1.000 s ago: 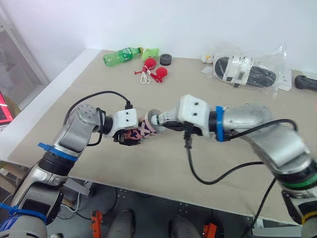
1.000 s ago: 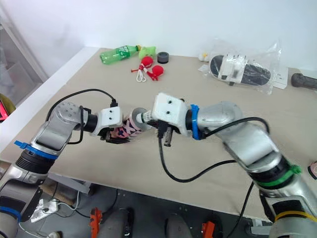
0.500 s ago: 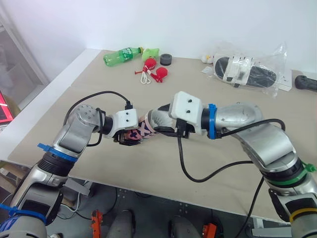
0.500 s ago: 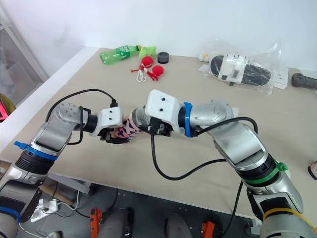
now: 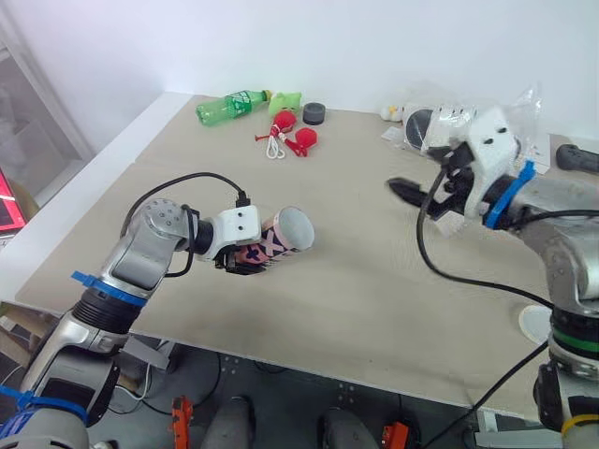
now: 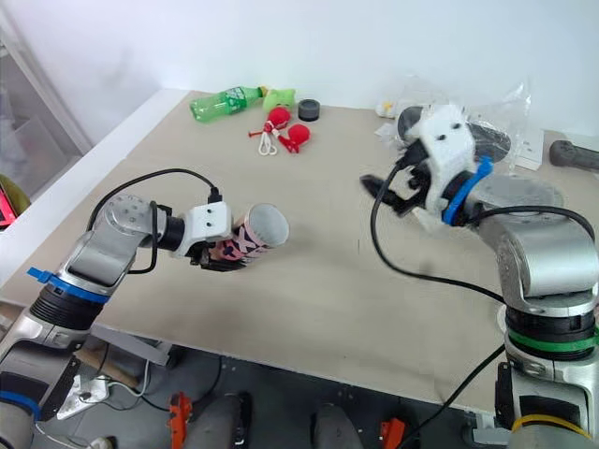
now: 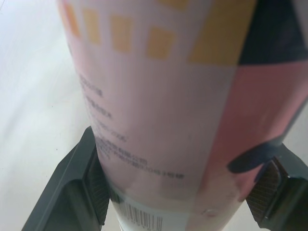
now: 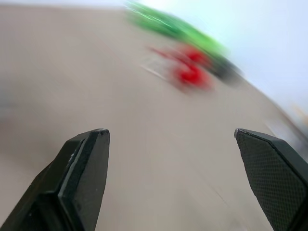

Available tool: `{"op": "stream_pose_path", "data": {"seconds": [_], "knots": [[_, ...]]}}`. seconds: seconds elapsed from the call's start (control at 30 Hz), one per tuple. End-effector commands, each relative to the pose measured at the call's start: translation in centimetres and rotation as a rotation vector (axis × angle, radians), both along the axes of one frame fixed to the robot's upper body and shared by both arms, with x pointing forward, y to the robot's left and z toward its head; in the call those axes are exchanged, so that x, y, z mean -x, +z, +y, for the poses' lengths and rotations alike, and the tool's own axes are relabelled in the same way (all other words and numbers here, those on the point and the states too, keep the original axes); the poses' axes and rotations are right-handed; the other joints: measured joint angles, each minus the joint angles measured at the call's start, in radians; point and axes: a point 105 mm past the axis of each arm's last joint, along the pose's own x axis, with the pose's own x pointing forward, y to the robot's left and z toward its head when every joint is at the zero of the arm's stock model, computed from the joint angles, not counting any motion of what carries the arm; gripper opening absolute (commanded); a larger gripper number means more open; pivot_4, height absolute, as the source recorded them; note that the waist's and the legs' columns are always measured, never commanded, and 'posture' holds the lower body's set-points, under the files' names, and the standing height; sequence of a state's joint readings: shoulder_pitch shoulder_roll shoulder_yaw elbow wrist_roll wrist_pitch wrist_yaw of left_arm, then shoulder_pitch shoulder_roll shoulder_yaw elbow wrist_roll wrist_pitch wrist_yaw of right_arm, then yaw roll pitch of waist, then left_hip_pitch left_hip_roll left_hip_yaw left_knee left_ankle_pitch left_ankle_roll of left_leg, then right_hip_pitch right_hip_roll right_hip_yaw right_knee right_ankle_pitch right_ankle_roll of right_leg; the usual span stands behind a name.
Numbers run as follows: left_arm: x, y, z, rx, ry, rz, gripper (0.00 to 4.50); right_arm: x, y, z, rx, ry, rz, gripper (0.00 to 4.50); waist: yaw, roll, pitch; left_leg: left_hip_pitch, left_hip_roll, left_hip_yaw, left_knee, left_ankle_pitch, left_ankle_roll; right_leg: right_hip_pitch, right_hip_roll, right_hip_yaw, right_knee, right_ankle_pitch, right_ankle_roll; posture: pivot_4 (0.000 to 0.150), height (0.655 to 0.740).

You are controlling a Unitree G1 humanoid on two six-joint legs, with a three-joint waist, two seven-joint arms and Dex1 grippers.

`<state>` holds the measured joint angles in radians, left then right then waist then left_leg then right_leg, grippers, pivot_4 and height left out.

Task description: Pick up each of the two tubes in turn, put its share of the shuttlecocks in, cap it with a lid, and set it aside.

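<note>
A beige table (image 5: 356, 290) stands against a white wall (image 5: 374, 37), with a green bottle (image 5: 229, 104) near its far edge. Over the near left part, the left gripper (image 7: 185, 192) clamps a pink patterned tube (image 5: 278, 237). Its long axis runs left to right, open mouth facing right and slightly up. The right gripper (image 8: 173, 139) hangs spread wide, empty.

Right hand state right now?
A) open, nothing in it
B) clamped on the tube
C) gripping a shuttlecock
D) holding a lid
A: in the right wrist view the right hand has its two fingers spread wide with nothing between them. The shuttlecock tube is held by the left hand.
</note>
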<state>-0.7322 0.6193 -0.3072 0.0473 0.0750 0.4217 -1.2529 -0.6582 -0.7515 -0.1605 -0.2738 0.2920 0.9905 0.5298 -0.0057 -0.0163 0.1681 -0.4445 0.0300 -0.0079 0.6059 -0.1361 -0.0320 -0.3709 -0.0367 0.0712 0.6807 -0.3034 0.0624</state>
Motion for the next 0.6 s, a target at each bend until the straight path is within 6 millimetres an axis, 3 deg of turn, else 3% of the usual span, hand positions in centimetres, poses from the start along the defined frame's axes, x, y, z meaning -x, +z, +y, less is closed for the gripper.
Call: {"op": "stream_pose_path", "data": {"seconds": [0.03, 0.3, 0.6], "knots": [[1.0, -2.5, -0.7, -0.022, -0.033, 0.101, 3.06, -0.8, -1.4, -3.1, -0.035, -0.184, 0.011, 4.45, 0.001, 0.0, 0.0, 0.0, 0.0, 0.0, 0.0, 0.0, 0.0, 0.0, 0.0, 0.0, 0.0, 0.0, 0.0, 0.15, 0.74], [1.1, -2.7, -0.5, -0.022, -0.028, 0.104, 3.06, -1.3, -6.3, -5.2, -0.062, -0.333, 0.127, 4.45, 0.003, 0.0, 0.0, -0.001, -0.001, 0.0, -0.001, 0.0, 0.0, 0.0, -0.001, 0.001, 0.0, -0.001, 0.002, 0.15, 0.74], [1.0, -2.5, -0.3, -0.023, -0.019, 0.1, 3.06, -2.8, -9.1, -6.0, -0.045, -0.416, 0.165, 4.45, 0.003, 0.0, 0.0, 0.0, -0.001, 0.0, -0.001, 0.0, 0.0, 0.0, 0.0, 0.001, 0.0, -0.001, 0.002, 0.15, 0.74]]}}
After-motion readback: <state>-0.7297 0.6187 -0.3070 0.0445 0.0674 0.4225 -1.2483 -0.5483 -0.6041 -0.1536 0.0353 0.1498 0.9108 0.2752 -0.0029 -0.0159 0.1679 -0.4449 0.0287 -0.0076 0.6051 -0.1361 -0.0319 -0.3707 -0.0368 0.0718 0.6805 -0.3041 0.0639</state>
